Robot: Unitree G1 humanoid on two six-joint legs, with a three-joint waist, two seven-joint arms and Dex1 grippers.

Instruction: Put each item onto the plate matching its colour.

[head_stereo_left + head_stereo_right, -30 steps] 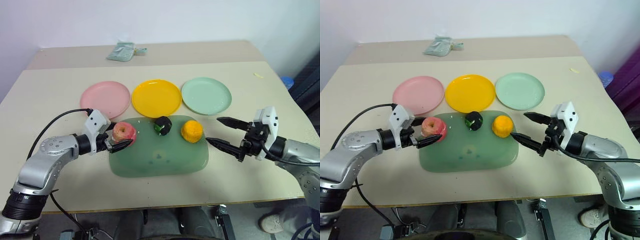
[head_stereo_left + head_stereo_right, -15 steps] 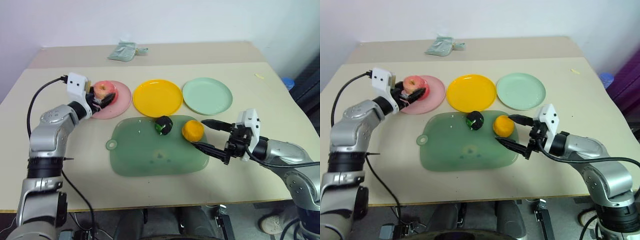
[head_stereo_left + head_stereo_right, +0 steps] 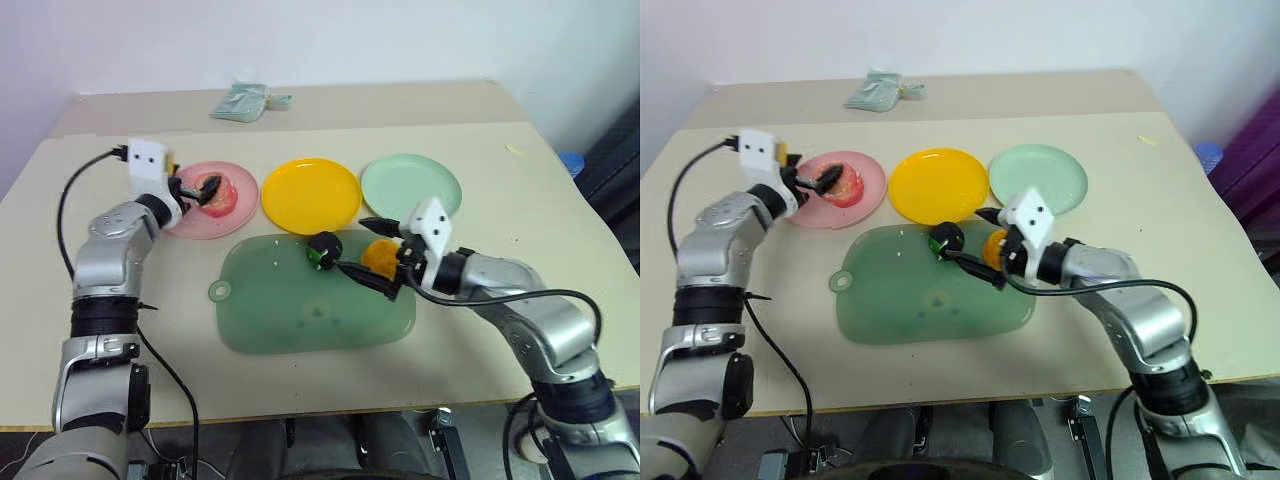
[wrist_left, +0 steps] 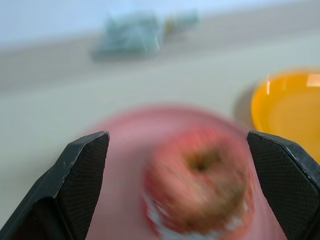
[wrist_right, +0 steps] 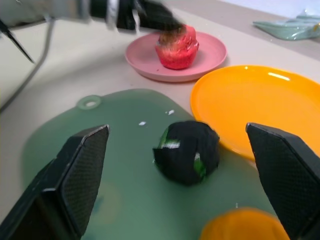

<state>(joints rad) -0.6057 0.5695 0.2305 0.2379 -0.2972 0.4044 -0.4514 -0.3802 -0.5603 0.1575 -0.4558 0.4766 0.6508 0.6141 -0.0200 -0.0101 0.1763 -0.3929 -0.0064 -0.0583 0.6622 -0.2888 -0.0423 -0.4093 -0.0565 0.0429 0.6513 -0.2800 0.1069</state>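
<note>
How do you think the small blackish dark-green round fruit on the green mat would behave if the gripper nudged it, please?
The small blackish dark-green round fruit is ball-shaped, so it would probably roll. The smooth green mat looks flat and rimless, so little would stop it. The bumpy orange-yellow fruit beside it might block a roll that way.

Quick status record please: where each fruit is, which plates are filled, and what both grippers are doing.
apple: resting on the pink plate
dark green fruit: on the green mat, near its far edge
orange fruit: on the mat, beside the dark green fruit
yellow plate: bare
mint green plate: bare
left gripper: open, fingers either side of the apple
right gripper: open, holding nothing, fingers pointing towards the dark green fruit
left to do: orange fruit and dark green fruit
</note>
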